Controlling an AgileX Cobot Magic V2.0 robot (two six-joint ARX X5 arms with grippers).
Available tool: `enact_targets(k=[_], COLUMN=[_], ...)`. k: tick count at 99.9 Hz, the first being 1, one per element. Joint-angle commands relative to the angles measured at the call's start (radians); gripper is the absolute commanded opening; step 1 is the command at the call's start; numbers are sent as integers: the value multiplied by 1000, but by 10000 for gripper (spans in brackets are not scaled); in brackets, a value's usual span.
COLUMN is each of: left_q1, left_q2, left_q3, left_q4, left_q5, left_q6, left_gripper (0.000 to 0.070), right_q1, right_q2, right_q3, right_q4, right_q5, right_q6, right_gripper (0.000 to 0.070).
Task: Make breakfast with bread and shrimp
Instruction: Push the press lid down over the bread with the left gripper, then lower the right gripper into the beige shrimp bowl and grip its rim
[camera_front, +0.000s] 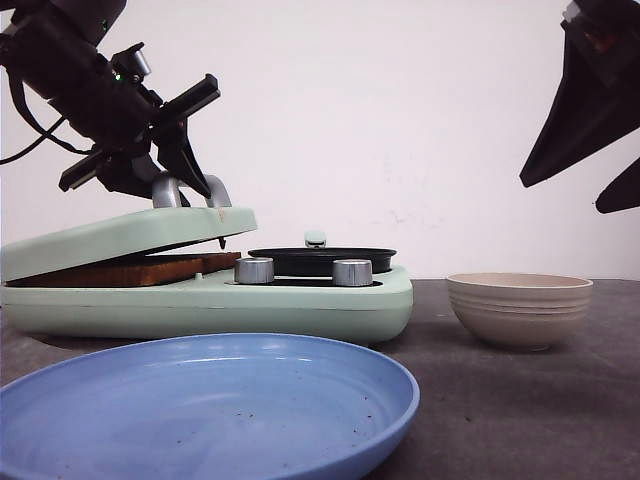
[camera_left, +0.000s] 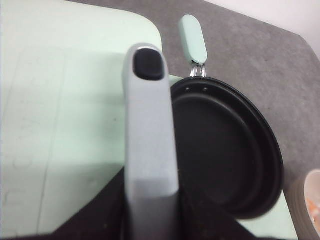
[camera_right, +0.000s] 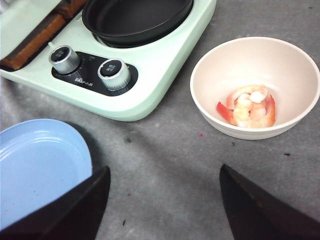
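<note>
grey surface (camera_front: 520, 400) under a white wall: front view, the left end effector (camera_front: 190, 165) clamps the lid handle (camera_front: 190, 190) of a mint breakfast maker (camera_front: 300, 305), toasted bread (camera_front: 130, 270) beneath the part-raised lid at 9 o'clock; blue plate (camera_front: 200, 410) at 6, beige bowl (camera_front: 520, 308) at 3. left wrist view: handle, black pan (camera_left: 225, 150). right wrist view: right end effector (camera_right: 162, 200) spread wide above bare table, short of the shrimp (camera_right: 247, 106) in the bowl.
</note>
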Motion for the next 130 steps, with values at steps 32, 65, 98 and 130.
enact_targets(k=[32, 65, 98, 130], left_q1=[9, 9, 9, 8], left_q2=[13, -127, -352, -539], left_q3=[-13, -13, -13, -13], left_q4=[-63, -38, -23, -83], left_q5=[35, 58, 58, 53], left_q6=[8, 27, 79, 175], left_gripper=[367, 366, 366, 366], right_q1=[8, 8, 8, 6], right_q2=[5, 5, 2, -16], right_q3=[3, 3, 4, 47], right_q4=[10, 10, 9, -14], right_q5=[3, -3, -4, -3], right_q6=[19, 18, 18, 18], right_gripper=[422, 422, 422, 422])
